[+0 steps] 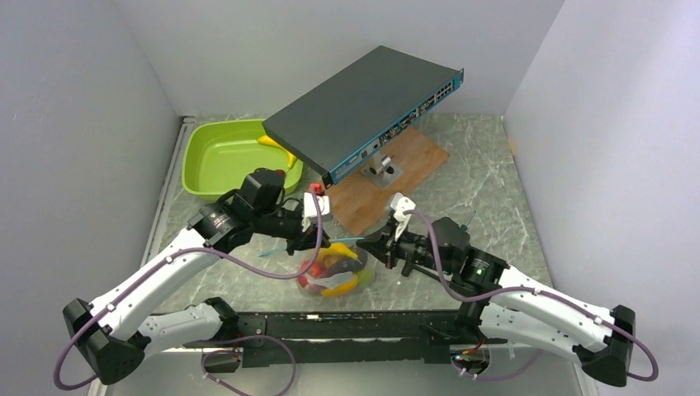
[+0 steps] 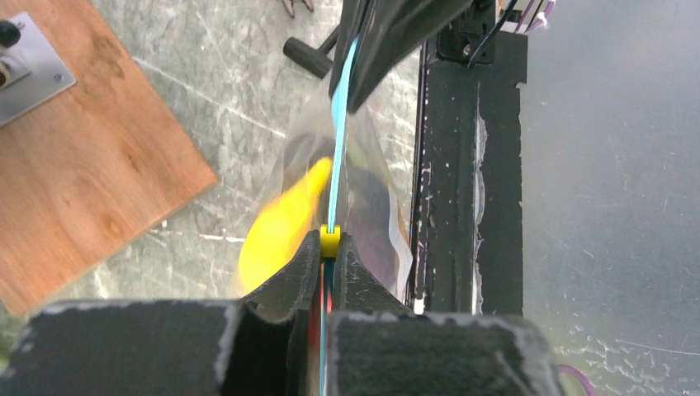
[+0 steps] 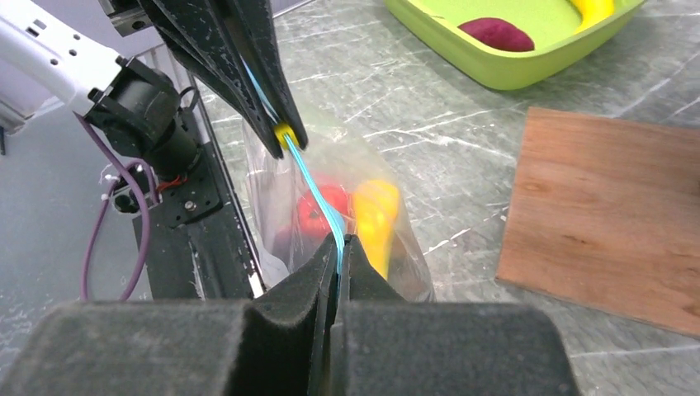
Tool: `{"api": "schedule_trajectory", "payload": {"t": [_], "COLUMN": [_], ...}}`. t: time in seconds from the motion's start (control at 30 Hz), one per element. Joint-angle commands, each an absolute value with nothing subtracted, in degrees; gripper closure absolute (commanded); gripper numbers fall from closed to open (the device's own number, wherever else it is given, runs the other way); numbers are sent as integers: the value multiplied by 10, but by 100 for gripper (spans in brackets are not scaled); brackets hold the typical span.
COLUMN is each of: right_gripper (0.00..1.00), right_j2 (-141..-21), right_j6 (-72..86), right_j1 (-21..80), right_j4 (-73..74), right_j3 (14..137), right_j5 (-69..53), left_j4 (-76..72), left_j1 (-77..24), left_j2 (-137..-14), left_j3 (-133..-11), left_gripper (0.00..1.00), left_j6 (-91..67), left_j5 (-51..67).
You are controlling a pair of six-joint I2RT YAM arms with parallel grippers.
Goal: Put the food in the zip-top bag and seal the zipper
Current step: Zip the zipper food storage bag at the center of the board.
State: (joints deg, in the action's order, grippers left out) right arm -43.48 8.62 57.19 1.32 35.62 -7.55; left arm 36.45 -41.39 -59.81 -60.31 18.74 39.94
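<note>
The clear zip-top bag (image 1: pixel 334 276) hangs between my two grippers, above the table's near edge. It holds food: a red apple (image 3: pixel 323 210), yellow bananas (image 3: pixel 376 216) and darker pieces. The teal zipper (image 3: pixel 312 188) runs taut between the grippers along the bag's mouth. My left gripper (image 2: pixel 330 241) is shut on the zipper, with a small yellow slider (image 2: pixel 330 240) at its fingertips. My right gripper (image 3: pixel 341 242) is shut on the zipper's other end. In the top view the left gripper (image 1: pixel 307 239) is left of the bag and the right gripper (image 1: pixel 373 244) is right of it.
A lime-green tray (image 1: pixel 216 161) stands at the back left with a yellow banana (image 1: pixel 272 142) and a dark-red piece (image 3: pixel 495 34) in it. A dark network switch (image 1: pixel 367 111) sits tilted on a stand over a wooden board (image 1: pixel 413 161). A black rail (image 1: pixel 347 326) runs along the near edge.
</note>
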Motion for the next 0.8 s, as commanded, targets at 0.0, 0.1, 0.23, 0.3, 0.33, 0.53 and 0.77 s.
{"api": "schedule_trajectory", "payload": {"t": [0.0,0.1,0.23,0.3,0.33,0.53,0.77], "right_gripper": [100,100,100,100,100,100,100], "right_j2": [-376,-349,-316,-299,-294,-266,-255], "right_j6": [92,99,114,117,118,137,153], "right_j1": [562,561,562,561,562,561,561], "right_j4": [8,21,38,48,52,76,89], "right_j3": [349,344,340,337,336,324,316], "right_j5": [-8,36,91,109,116,170,190], "left_j4": [447,431,437,437,438,445,456], "left_j1": [-411,-411,-411,-411,-411,-411,-411], "left_j2": [-547,-509,-481,-468,-463,-433,-394], "left_j3": [-595,-567,-552,-543,-540,-528,-514], "left_gripper": [100,100,100,100,100,100,100], "left_j6": [190,173,159,156,154,145,136], "left_j5": [337,321,295,279,272,240,218]}}
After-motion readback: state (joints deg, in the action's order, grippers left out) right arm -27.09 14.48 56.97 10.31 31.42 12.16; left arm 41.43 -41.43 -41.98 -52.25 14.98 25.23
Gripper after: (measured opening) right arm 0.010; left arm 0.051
